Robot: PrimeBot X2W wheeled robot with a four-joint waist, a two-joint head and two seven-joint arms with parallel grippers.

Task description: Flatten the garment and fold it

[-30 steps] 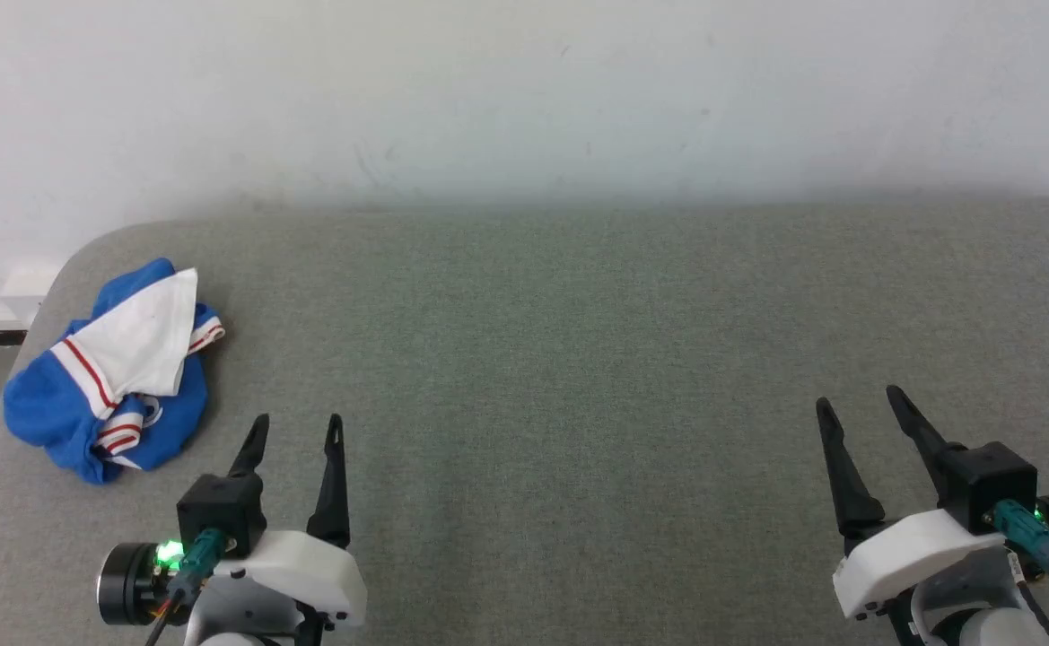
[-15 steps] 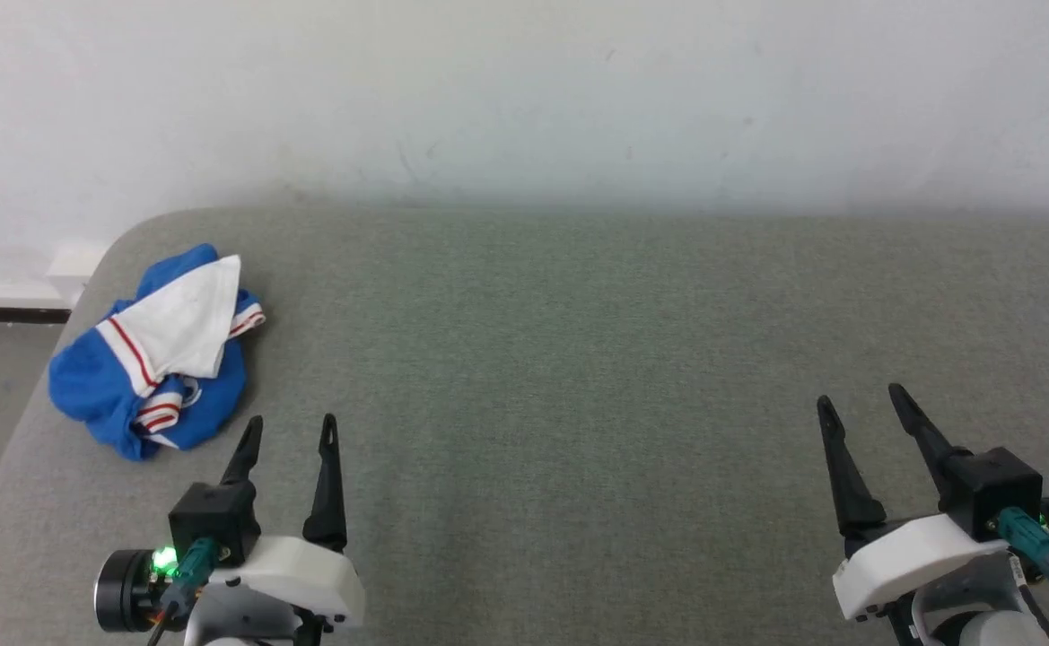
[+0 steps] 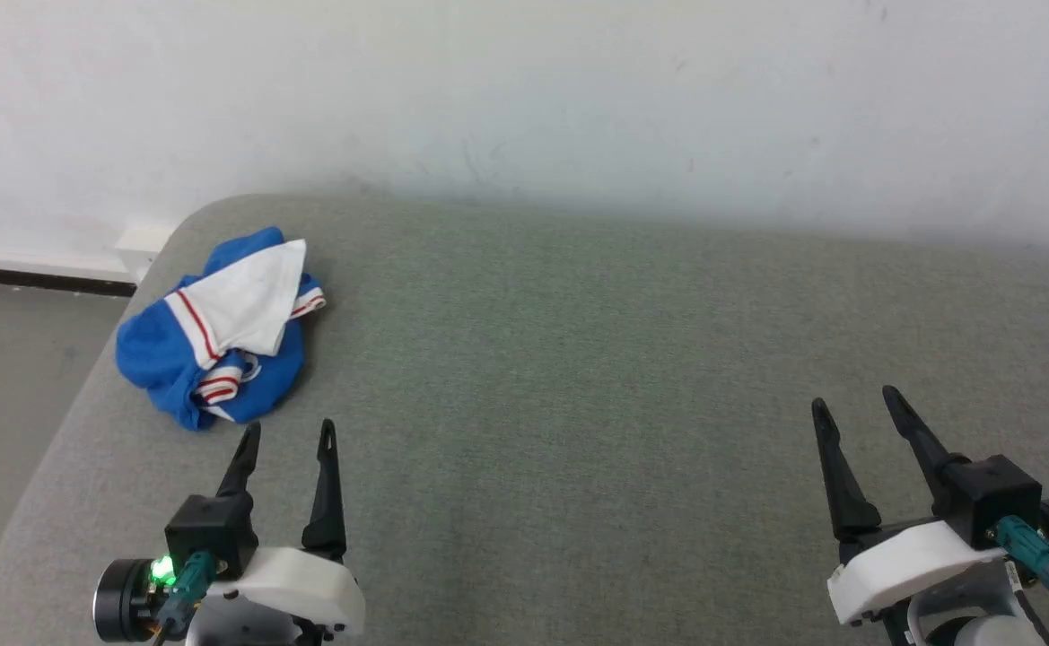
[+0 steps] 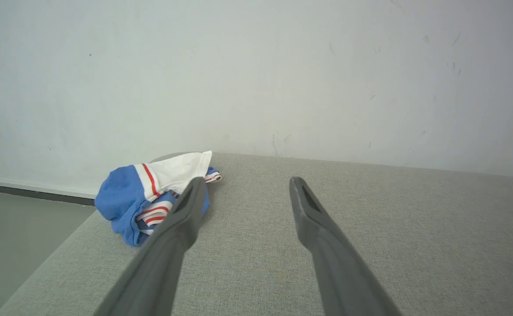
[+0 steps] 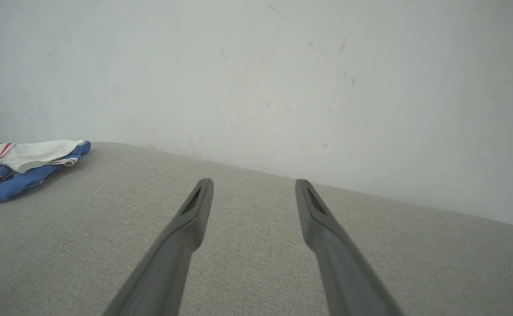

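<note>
The garment (image 3: 219, 339) lies crumpled in a heap near the far left corner of the grey table, royal blue with a white sleeve and red-striped trim on top. My left gripper (image 3: 289, 429) hovers open just in front of it and slightly right, empty. From the left wrist the garment (image 4: 129, 195) sits beyond the left finger, partly hidden by it. My right gripper (image 3: 854, 402) stands open and empty far to the right. The right wrist view has the garment (image 5: 23, 169) at its left edge.
The grey fabric-covered table (image 3: 578, 377) has a rounded far left corner, with the floor (image 3: 13, 377) dropping away on the left. A white wall (image 3: 524, 99) rises right behind the table's far edge.
The whole head view has shifted, so the camera has turned left; the garment now sits further right and higher in it. Both grippers keep their open pose.
</note>
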